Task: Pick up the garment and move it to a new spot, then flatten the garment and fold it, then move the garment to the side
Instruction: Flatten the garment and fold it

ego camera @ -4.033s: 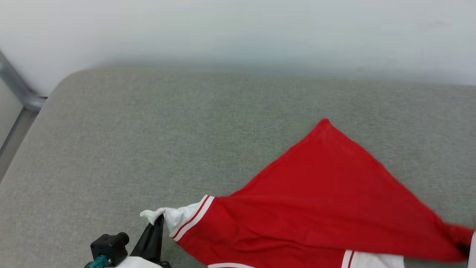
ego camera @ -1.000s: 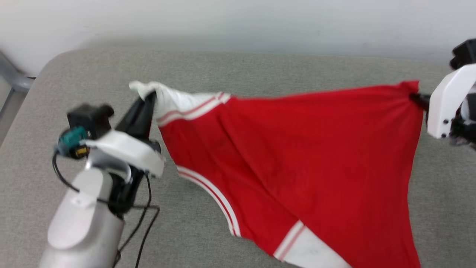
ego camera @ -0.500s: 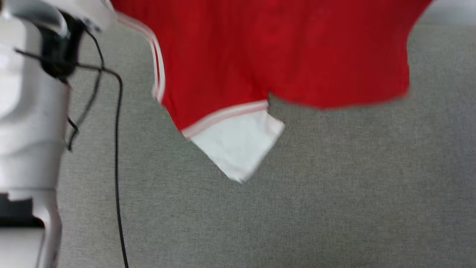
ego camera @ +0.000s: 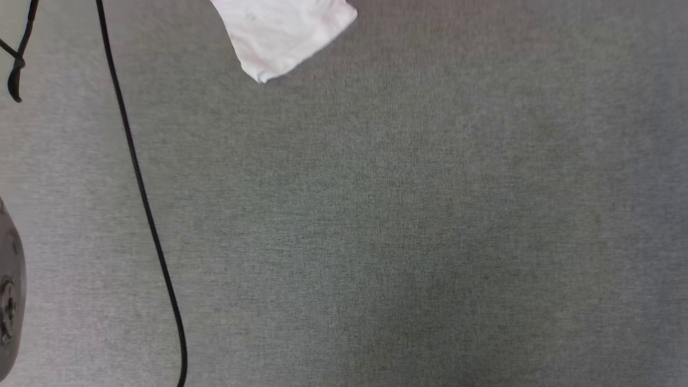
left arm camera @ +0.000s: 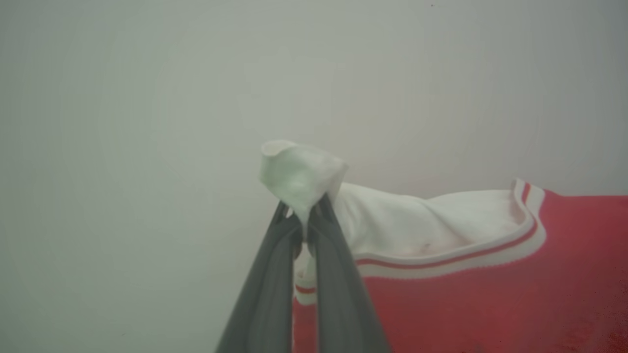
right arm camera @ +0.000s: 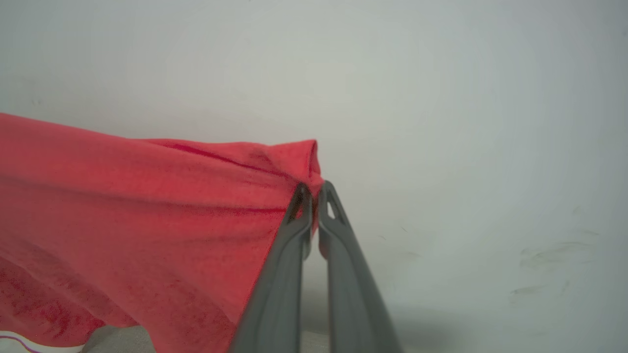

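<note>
Head looks steeply down; both wrists face wall [left arm camera: 147,98], sharing garment [left arm camera: 490,294].

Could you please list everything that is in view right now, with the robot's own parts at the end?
garment: one, red with white sleeves and red-white striped trim, held up by two ends; one white sleeve dangles at the top of the head view
padded surface: one, grey fabric, below the garment
wall: one, pale, behind the garment
cables: two, black, one long and one short, at the left of the head view
arm part: one, grey, rounded, at the left edge of the head view
left fingers: two, dark grey, shut on a white sleeve end
right fingers: two, dark grey, shut on a red corner
</note>
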Motion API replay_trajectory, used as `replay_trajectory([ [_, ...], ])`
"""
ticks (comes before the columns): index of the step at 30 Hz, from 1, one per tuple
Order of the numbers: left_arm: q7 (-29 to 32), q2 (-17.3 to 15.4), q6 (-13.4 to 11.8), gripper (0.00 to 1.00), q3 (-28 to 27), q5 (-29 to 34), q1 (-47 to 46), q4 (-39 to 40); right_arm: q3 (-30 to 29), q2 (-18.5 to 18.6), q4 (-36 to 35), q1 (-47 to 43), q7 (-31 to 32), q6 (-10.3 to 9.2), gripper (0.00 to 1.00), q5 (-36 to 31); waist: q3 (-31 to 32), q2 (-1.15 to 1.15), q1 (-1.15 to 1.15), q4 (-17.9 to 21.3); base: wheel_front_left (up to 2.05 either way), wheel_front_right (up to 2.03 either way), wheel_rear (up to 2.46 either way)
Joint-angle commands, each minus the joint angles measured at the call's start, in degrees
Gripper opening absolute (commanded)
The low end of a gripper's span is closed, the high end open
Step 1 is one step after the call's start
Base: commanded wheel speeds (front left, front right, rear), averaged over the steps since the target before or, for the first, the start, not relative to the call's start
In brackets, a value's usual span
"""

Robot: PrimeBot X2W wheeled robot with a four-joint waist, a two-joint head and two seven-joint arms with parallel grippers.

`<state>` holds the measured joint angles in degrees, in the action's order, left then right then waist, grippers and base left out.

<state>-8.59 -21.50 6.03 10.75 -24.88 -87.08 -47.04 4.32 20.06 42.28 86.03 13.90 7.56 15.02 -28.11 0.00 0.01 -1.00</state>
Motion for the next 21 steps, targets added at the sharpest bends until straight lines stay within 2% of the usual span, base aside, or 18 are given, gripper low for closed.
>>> replay_trajectory([
  [1, -0.67, -0.10, -0.29, 0.00, -0.17, -0.29, -0.95, -1.31, 0.20, -0.23, 1.11, 0.78, -0.45, -0.14, 0.00, -0.65, -2.64, 0.00, -0.01, 0.51, 0.00, 0.00, 0.00],
  [5, -2.53, 1.94, 0.77, 0.00, 0.90, -1.68, -1.71, -7.59, 1.67, -2.27, 5.86, 1.52, -2.63, -0.12, 0.00, 0.02, -5.87, 0.00, -0.01, -0.01, 0.00, 0.00, 0.00],
  [11, -4.38, 4.77, 1.37, 0.00, 1.76, -5.08, 2.72, -12.02, 4.46, -2.52, 10.47, -2.65, -4.74, -0.12, 0.00, 2.90, -6.41, 0.00, -0.01, -0.96, 0.00, 0.00, 0.00],
  [15, -5.50, 6.43, 1.47, 0.00, 4.49, -8.66, 9.23, -10.25, 7.09, -1.75, 11.02, -8.36, -6.39, -0.12, 0.00, 6.64, -4.92, 0.00, -0.01, -1.73, 0.00, 0.00, 0.00],
  [21, -6.42, 5.69, 1.43, 0.00, 8.79, -13.77, 24.48, -4.54, 11.47, 0.13, 8.44, -22.30, -8.62, -0.12, 0.00, 13.09, -0.29, 0.00, -0.01, -2.35, 0.00, 0.00, 0.00],
])
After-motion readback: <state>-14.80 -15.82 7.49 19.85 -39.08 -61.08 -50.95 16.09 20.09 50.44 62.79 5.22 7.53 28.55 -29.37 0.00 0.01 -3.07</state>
